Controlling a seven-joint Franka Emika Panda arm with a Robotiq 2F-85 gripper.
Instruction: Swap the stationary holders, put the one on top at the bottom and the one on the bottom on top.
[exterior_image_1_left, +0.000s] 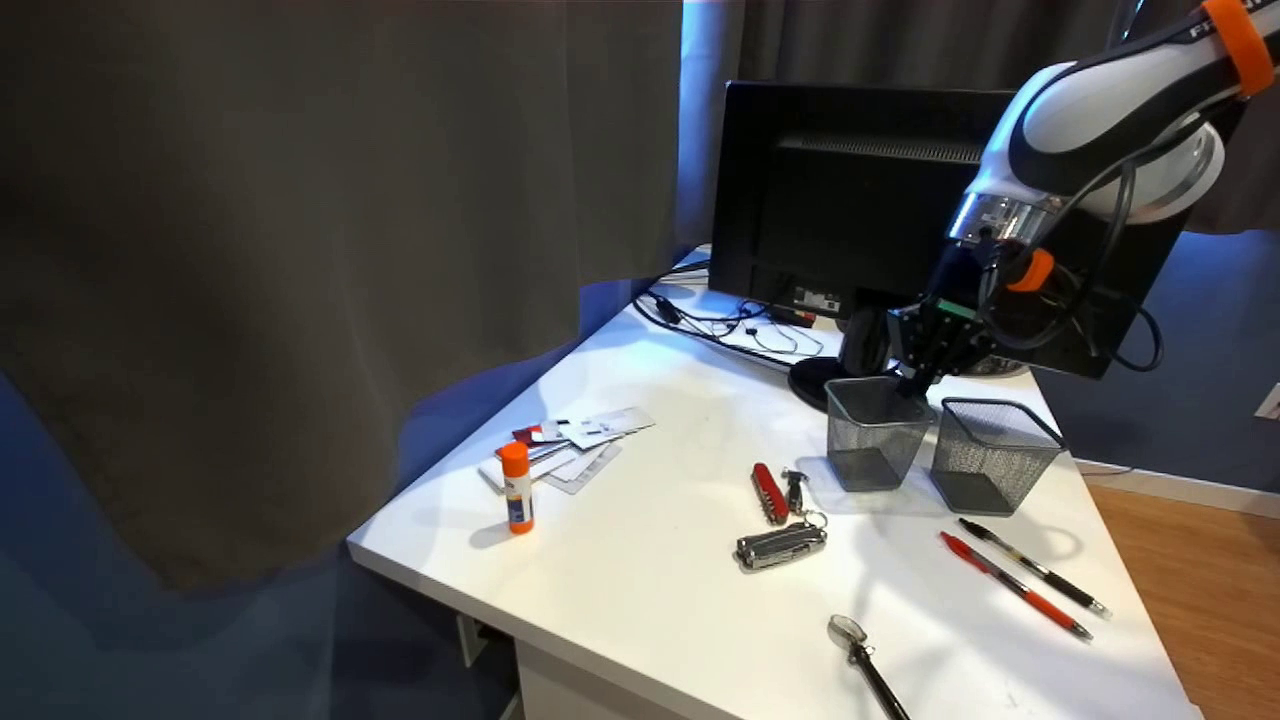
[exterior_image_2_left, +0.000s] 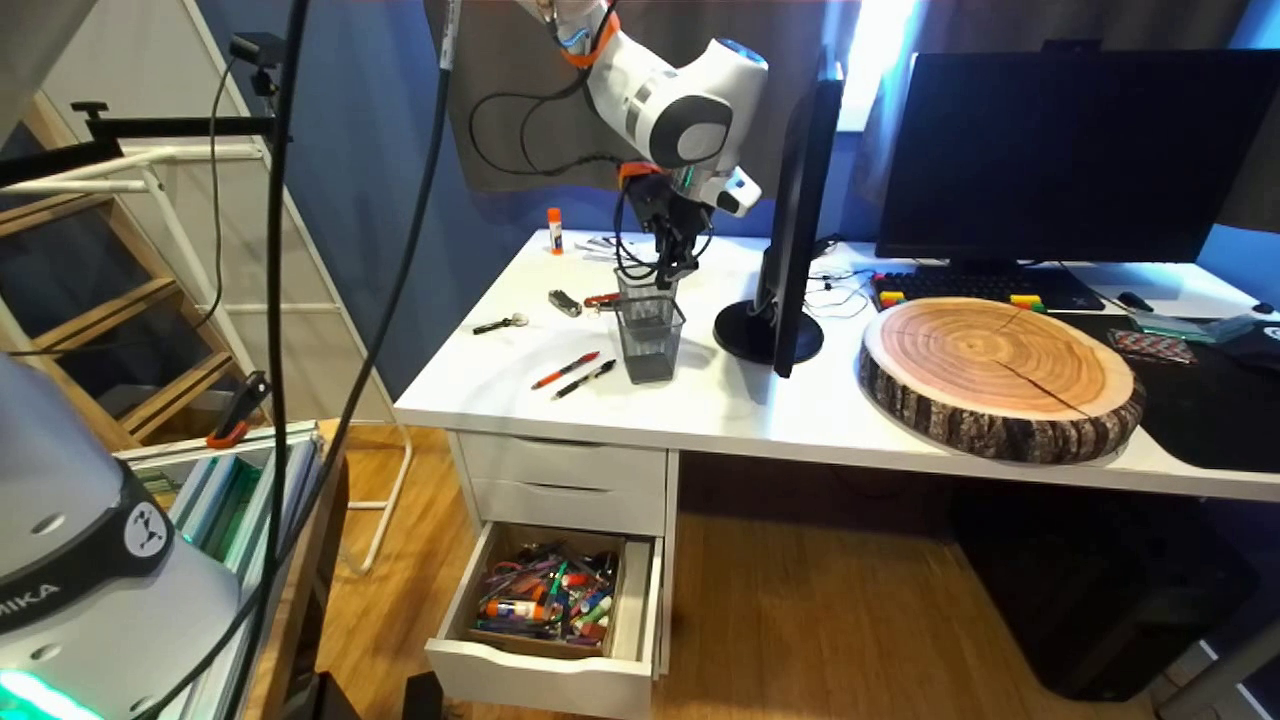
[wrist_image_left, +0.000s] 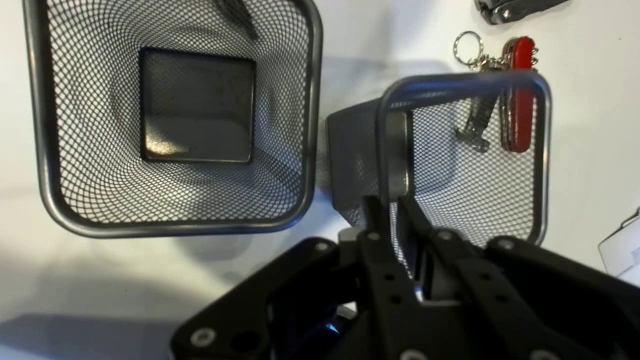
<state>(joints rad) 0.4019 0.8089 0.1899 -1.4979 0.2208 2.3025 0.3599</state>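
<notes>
Counting two pens (exterior_image_1_left: 1017, 588) near two cups (exterior_image_1_left: 993, 460); straddling one cup's rim (wrist_image_left: 382, 150) with one gripper (wrist_image_left: 389, 201), unable to tell whether pinching.

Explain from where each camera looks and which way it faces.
In an exterior view: raised beyond an end of the desk, facing the monitor from behind; arm at upper right.
In an exterior view: raised, facing the desk's front and open drawer; robot's lower body at left, arm above.
Wrist view: behind the gripper, seen at bottom, facing down over two mesh cups.
Shared by both exterior views: cups, monitor, glue stick.
</notes>
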